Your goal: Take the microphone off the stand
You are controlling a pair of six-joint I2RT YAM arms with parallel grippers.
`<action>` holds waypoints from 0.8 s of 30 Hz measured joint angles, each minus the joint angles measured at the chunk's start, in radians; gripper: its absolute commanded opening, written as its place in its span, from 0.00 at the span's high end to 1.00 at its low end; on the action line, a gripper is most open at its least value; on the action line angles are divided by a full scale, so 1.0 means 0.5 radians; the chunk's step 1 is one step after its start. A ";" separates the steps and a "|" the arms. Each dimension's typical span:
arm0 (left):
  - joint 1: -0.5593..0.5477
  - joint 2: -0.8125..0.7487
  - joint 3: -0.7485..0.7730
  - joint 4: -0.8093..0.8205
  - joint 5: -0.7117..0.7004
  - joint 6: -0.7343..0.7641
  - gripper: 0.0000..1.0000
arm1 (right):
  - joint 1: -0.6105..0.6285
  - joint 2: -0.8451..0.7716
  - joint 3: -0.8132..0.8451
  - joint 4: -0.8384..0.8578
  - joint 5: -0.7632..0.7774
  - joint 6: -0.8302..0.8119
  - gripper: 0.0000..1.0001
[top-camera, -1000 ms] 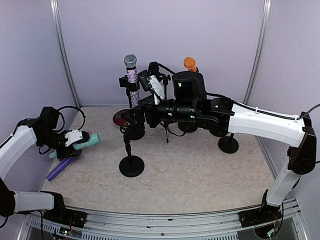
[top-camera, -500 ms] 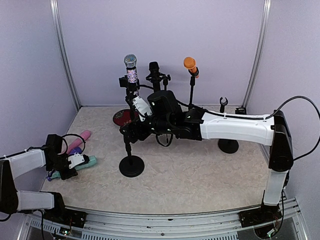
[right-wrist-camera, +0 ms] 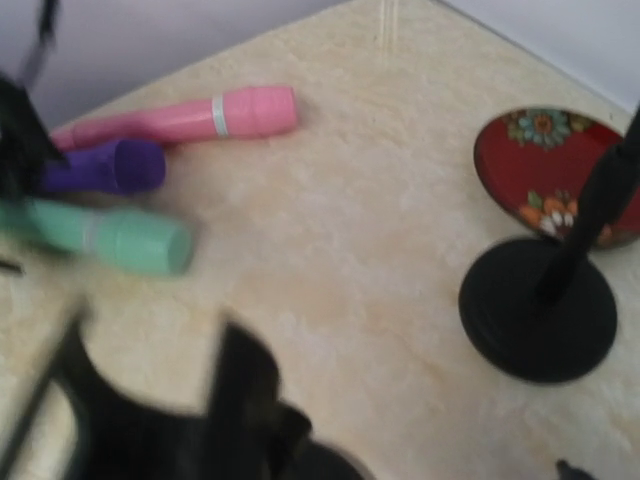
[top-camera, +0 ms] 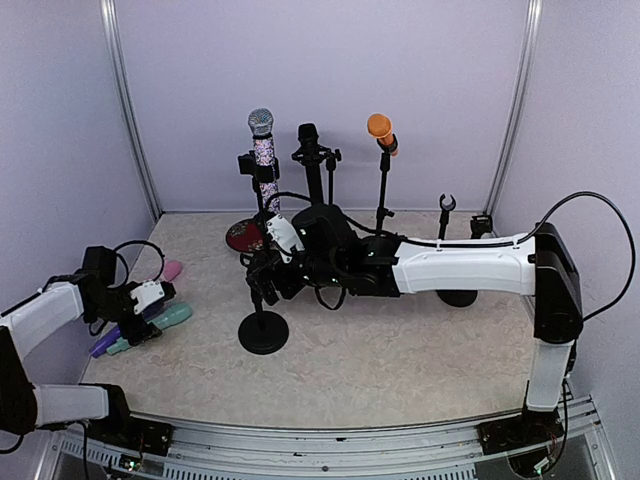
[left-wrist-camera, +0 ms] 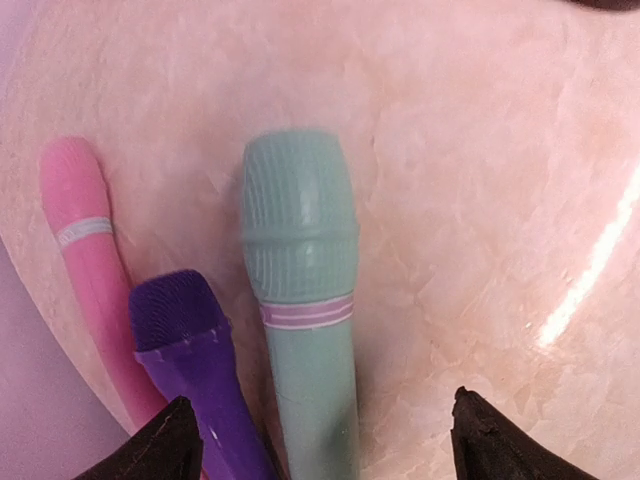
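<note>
Teal microphone [left-wrist-camera: 300,300] flat on worktop [top-camera: 400,350], left; left gripper [left-wrist-camera: 325,445] released above, set-down done. Right gripper [top-camera: 262,285] open beside stand [top-camera: 264,332]; next probably: clasp glitter microphone [top-camera: 263,145], lift clear.

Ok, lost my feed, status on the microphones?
Left gripper open over teal microphone, lying flat. Right gripper open at front stand. Sparkly microphone, black microphone, orange microphone mounted behind it.

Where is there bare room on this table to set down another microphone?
Along the near edge of the table, right of the round black base and in front of the right arm. Crowded: the left edge, with three lying microphones, and the back, with stands and a plate.
</note>
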 measured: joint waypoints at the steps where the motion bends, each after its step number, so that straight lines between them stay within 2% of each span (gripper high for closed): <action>1: -0.004 -0.008 0.060 -0.047 0.056 -0.017 0.15 | 0.000 -0.018 -0.047 0.023 -0.001 0.002 0.00; 6: -0.034 -0.021 0.340 -0.230 0.308 -0.140 0.11 | 0.000 -0.107 -0.278 0.184 -0.028 0.024 0.00; 7: -0.036 -0.019 0.395 -0.266 0.355 -0.172 0.04 | 0.000 -0.108 -0.304 0.225 -0.037 0.031 0.01; 8: -0.037 -0.014 0.452 -0.296 0.398 -0.204 0.02 | 0.000 -0.108 -0.321 0.249 -0.043 0.033 0.01; 15: -0.037 0.056 0.791 -0.397 0.579 -0.449 0.01 | 0.015 -0.060 -0.404 0.589 -0.010 0.012 0.11; 20: -0.034 0.063 0.898 -0.423 0.623 -0.545 0.01 | 0.037 0.043 -0.472 0.961 0.096 -0.070 0.18; 24: -0.034 0.062 0.916 -0.452 0.626 -0.572 0.01 | 0.057 0.163 -0.463 1.174 0.153 -0.167 0.27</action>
